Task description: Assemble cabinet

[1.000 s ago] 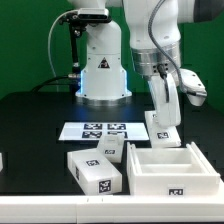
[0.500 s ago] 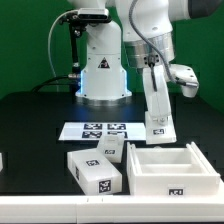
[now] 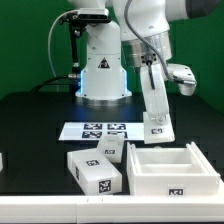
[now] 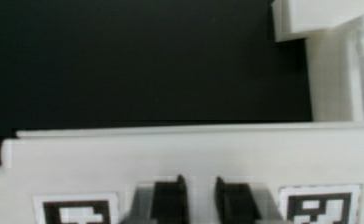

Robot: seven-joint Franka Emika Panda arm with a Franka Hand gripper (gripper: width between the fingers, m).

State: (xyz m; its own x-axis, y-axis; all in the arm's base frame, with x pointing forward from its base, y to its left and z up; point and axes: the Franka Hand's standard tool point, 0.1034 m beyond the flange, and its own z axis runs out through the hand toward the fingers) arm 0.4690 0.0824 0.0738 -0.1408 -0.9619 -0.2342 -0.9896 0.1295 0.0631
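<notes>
The cabinet (image 3: 172, 178), a white open-topped box frame, is sitting on the black table (image 3: 30, 120) with its hollow facing up and its white inner walls showing. It is lying below the gripper (image 3: 152, 68), nearer the camera and toward the exterior view's right. The arm is reaching down from above with its wrist tilted, and the gripper is clamping the middle of a long white panel (image 3: 157, 110). The panel is hanging slanted in the gripper, a square tag near its lower end. That lower end is hovering just over the cabinet's far corner, and whether the two are touching I cannot tell. In the wrist view the dark fingers (image 4: 161, 205) are standing narrowly apart against the panel's (image 4: 179, 160) white surface, with a tag to each side of them. Two smaller white tagged blocks (image 3: 97, 170) are lying below the gripper toward the exterior view's left, just beside the cabinet. The marker board (image 3: 98, 130) is lying flat beyond them
</notes>
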